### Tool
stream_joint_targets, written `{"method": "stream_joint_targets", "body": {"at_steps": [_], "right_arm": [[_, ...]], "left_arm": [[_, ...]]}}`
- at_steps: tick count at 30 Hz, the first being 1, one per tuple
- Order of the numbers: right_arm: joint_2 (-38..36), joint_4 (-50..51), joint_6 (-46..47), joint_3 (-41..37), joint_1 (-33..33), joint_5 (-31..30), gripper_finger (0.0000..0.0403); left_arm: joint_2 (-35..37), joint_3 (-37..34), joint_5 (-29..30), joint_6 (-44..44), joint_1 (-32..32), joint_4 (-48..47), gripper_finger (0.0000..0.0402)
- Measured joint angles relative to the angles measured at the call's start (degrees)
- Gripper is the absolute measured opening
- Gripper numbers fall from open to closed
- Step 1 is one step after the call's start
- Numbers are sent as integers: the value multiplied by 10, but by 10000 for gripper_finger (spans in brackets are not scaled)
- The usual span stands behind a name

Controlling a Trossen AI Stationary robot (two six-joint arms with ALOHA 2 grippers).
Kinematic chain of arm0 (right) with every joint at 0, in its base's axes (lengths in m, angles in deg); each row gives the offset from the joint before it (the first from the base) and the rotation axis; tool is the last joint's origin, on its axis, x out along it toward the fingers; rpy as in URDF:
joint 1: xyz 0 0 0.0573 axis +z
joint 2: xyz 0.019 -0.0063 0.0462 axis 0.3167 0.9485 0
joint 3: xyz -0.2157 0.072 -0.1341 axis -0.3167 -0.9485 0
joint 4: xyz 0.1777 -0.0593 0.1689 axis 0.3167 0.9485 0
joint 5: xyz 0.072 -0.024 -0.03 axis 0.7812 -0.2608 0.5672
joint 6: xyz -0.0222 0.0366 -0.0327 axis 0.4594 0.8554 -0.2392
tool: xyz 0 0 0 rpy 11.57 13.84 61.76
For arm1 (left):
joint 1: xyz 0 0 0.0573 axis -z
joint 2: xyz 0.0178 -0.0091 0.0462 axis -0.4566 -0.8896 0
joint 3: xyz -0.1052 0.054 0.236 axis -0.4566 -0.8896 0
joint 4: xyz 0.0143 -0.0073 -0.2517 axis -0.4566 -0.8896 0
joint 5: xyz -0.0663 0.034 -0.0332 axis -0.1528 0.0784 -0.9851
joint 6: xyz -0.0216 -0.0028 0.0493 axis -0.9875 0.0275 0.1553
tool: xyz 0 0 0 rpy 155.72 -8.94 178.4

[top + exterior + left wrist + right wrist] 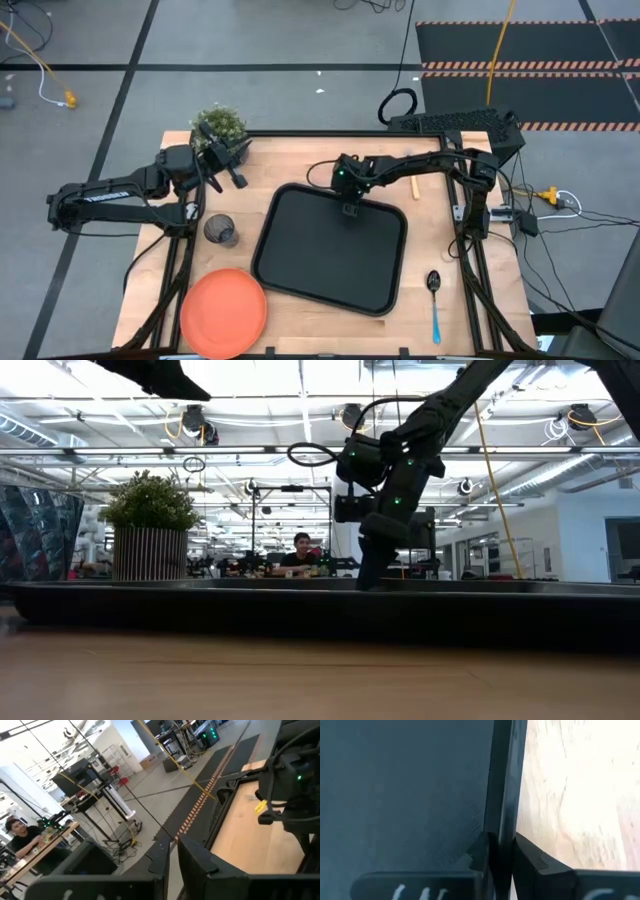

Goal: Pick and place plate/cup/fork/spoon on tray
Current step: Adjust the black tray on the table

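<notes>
The black tray lies flat in the middle of the table. My right gripper is shut on its far rim, also seen in the high view and the low view. The orange plate lies at the near left and the dark cup stands just beyond it. The blue-handled spoon lies right of the tray. The fork's pale handle shows under the right arm. My left gripper hovers slightly open beside the plant, holding nothing. My right gripper pinches the tray's far rim between its two fingers, one finger inside the tray and one outside over the wood. The fingers slant down from the far right side and lie across the rim. The tray rests on the table.
A potted plant stands at the far left corner, close to my left gripper. Bare wood shows between the tray and the table's right edge. A person sits far behind the table.
</notes>
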Motion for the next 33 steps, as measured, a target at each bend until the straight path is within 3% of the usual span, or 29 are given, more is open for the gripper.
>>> {"method": "stream_joint_targets", "body": {"at_steps": [12, 21, 33], "right_arm": [[1, -38, -108, -1, -33, -15, 35], [2, -87, -184, -2, -52, 11, 45], [2, -95, -202, -2, -56, 52, 47]], "left_arm": [[0, 0, 0, -2, 0, -4, 42], [0, 0, 0, 5, 0, 0, 42], [0, 0, 0, 4, 0, 1, 42]]}}
